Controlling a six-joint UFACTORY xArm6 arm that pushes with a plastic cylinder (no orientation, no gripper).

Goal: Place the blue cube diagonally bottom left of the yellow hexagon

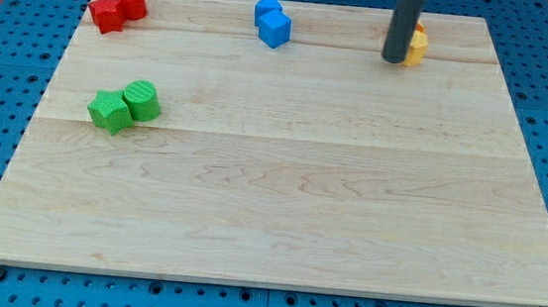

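Note:
The blue cube (276, 28) sits near the view's top centre, touching a second blue block (266, 9) just above and left of it. The yellow hexagon (417, 50) lies at the view's top right, mostly hidden behind my rod. A bit of another yellow or orange block (420, 32) shows just above it. My tip (395, 59) rests on the board at the hexagon's left side, far to the right of the blue cube.
A red star-like block (106, 13) and a red cylinder (132, 2) sit at the top left. A green star-like block (110, 111) and a green cylinder (142, 100) sit at the left. The wooden board (280, 194) lies on a blue pegboard.

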